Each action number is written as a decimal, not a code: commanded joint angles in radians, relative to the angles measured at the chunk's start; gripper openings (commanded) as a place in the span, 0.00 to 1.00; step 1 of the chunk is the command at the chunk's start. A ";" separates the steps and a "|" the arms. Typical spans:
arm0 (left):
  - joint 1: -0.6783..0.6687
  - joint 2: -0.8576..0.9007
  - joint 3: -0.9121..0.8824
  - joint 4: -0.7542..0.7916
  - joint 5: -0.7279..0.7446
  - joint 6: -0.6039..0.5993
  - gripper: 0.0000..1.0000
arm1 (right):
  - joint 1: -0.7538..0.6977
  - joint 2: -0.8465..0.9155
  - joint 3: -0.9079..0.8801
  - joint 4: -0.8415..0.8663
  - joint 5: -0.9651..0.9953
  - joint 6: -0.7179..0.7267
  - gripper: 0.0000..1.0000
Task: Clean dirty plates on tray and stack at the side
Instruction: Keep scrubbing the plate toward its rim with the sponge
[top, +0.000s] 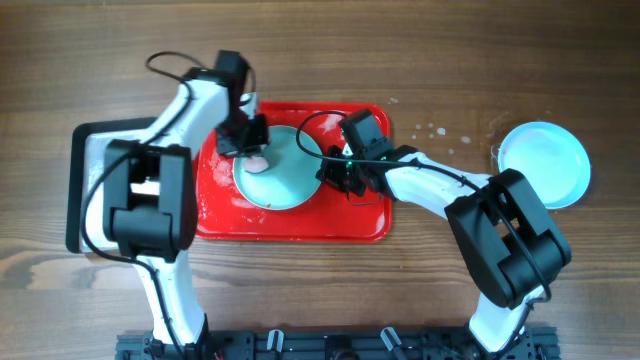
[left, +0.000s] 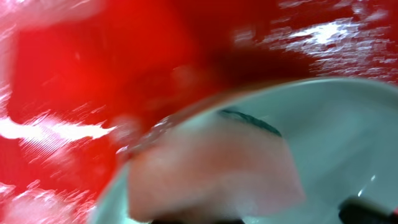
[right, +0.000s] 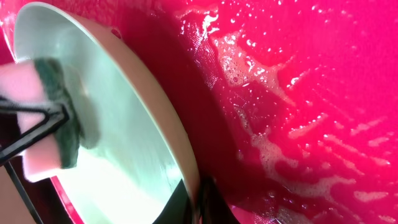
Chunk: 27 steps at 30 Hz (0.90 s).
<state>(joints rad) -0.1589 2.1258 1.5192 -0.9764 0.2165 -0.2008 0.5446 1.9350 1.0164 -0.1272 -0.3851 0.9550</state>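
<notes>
The tray (top: 290, 228) is glowing a bright, glossy red, with white glints and pale, whitish suds (right: 267, 149) streaking its wet floor. The plate in the tray (top: 295, 185) is showing pale turquoise, its rim looking nearer cream in the right wrist view. The sponge (right: 34, 118) is showing soft pink with a dark green scouring layer on one face. The second plate (top: 545, 165) is shining a lighter sky blue. The counter (top: 100, 60) is running in warm brown wood grain. The smaller tray (top: 72, 190) is showing a black rim and white inside. The left arm (top: 185, 110) and right arm (top: 430, 185) are wearing white shells with black joints, a tiny green light (top: 348, 152) glowing on the right one.
</notes>
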 joint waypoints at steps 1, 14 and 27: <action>0.127 0.080 0.004 -0.130 -0.023 -0.047 0.04 | -0.007 0.055 -0.033 -0.023 0.044 0.010 0.04; 0.061 0.080 0.026 0.015 -0.023 -0.038 0.04 | -0.007 0.055 -0.033 -0.019 0.043 0.011 0.04; -0.328 0.079 -0.014 0.265 -0.030 0.489 0.04 | -0.007 0.055 -0.033 -0.019 0.043 0.010 0.04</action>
<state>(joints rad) -0.4034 2.1559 1.5467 -0.7055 0.1650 0.1120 0.5247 1.9400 1.0172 -0.1184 -0.3920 1.0100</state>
